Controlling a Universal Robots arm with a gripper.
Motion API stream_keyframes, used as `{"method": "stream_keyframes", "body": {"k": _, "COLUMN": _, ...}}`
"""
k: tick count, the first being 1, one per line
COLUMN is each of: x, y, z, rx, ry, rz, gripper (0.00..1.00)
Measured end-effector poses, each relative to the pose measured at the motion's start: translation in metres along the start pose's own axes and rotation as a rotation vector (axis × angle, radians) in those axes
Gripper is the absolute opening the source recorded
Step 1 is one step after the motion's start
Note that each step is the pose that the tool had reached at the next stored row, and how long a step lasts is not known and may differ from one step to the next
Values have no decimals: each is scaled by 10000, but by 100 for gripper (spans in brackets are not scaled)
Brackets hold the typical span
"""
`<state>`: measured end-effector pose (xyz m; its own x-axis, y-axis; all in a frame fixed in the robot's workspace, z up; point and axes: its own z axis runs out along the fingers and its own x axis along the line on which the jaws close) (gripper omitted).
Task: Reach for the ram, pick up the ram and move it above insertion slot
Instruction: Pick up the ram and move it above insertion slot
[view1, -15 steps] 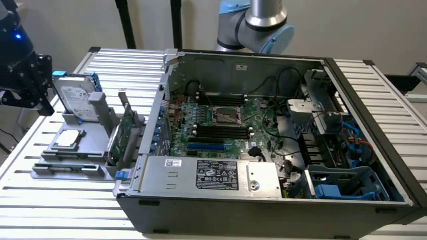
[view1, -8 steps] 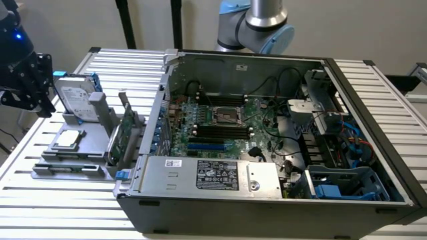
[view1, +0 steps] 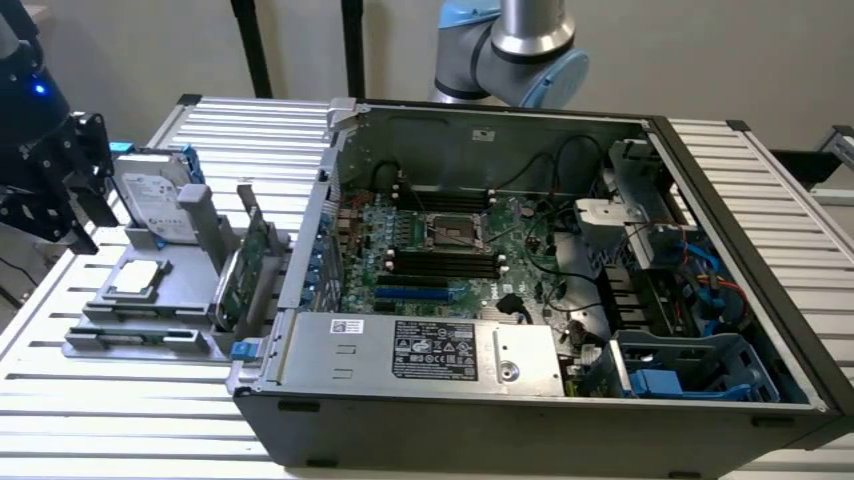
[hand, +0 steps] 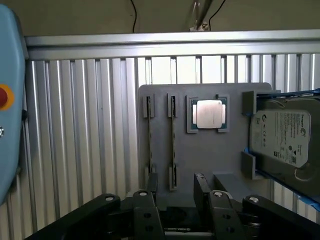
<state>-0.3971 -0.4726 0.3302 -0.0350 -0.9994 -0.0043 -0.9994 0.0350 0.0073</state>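
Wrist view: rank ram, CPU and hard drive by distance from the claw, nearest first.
1. ram: in a slot of the holder, in line with the open claw.
2. CPU: middle of the holder.
3. hard drive: far end of the holder, beyond the CPU.

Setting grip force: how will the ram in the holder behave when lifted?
The ram stands on edge in the holder, very thin, so probably light and stiff but fragile. Its narrow edge gives the open gripper little to hold; it may tilt.
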Motion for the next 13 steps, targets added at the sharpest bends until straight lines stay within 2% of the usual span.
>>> {"method": "stream_keyframes", "body": {"k": 8, "x": 144, "y": -7, "z": 146, "rx": 0, "ry": -1, "rz": -1, "gripper": 42}}
{"method": "stream_keyframes", "body": {"k": 13, "x": 167, "y": -7, "z": 234, "rx": -2, "ry": 1, "rz": -64, "gripper": 42}}
